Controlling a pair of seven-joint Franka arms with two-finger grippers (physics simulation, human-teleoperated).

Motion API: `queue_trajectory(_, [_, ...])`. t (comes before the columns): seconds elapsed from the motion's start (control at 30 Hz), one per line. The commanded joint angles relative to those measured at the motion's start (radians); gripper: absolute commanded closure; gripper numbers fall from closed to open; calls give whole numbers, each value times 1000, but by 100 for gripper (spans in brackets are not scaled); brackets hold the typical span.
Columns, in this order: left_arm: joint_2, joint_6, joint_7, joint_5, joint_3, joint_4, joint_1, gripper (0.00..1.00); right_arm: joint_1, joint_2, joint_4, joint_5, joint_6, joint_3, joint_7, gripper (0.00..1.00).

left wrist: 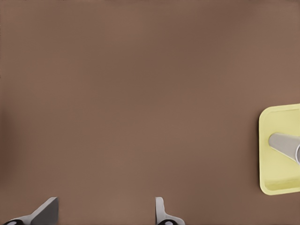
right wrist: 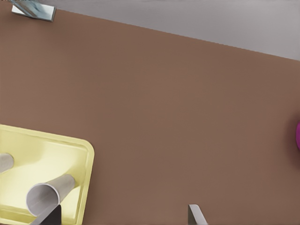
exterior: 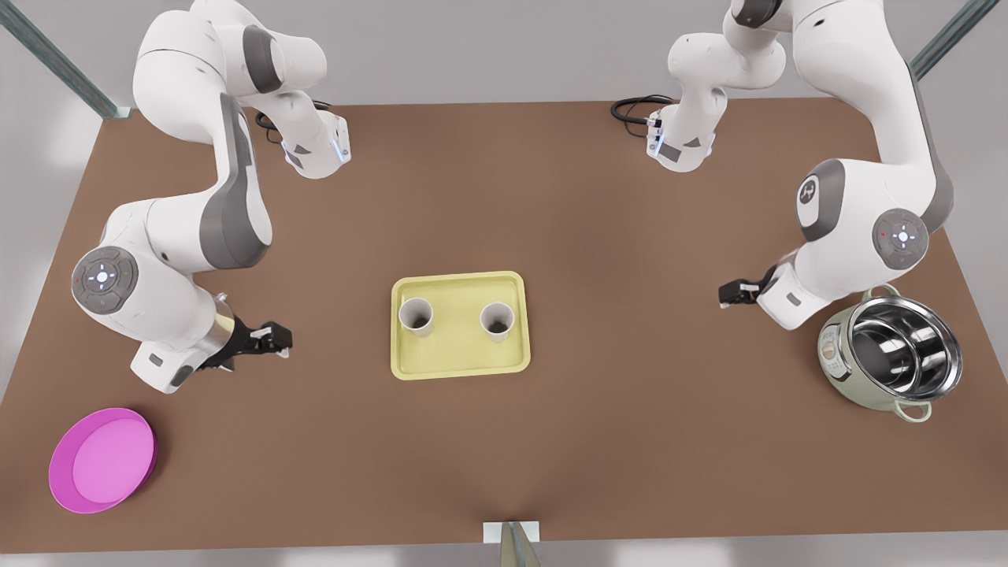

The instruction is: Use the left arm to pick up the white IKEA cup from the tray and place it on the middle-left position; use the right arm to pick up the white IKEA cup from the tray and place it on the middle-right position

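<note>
Pale yellow rectangular tray with rounded corners [exterior: 461, 362]: set at mid-desk; two white tapered cups are held upright on it, one [exterior: 416, 315] toward the front view's left, one [exterior: 497, 320] toward its right.

Left jaws [exterior: 277, 339] (black, behind the brass-coloured wrist ring): held high over the brown desk [exterior: 630, 441], well apart from the tray on the front view's left; parted wide in the left wrist view, nothing gripped.

Right jaws [exterior: 726, 294] (black, on a plain white wrist): held well apart from the tray on the front view's right; spread wide, empty.

Step judged in hand: the approach, no cup yet grasped.

Next move: each arm is to be brought in to its nearer cup, the jaws closed across the wall.

Also noted: round magenta dish [exterior: 102, 458]; steel-lined cooker pot [exterior: 894, 354].
</note>
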Motion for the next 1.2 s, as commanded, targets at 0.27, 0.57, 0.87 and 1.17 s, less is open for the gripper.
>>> queue_trajectory(0.27, [144, 112, -477, 44, -57, 114, -370, 0, 49, -93, -95, 45, -43, 85, 0, 2])
queue_trajectory(0.57, [325, 437, -750, 44, -55, 79, -525, 0, 130, -239, -731, 90, 446, 151, 123, 0])
queue_trajectory(0.87, [440, 667, -773, 69, -55, 71, -578, 0, 131, -175, -800, 107, 520, 151, 117, 0])
queue_trajectory(1.17, [466, 710, -761, 118, -48, 30, -568, 0, 154, -110, -803, 114, 554, 162, 122, 0])
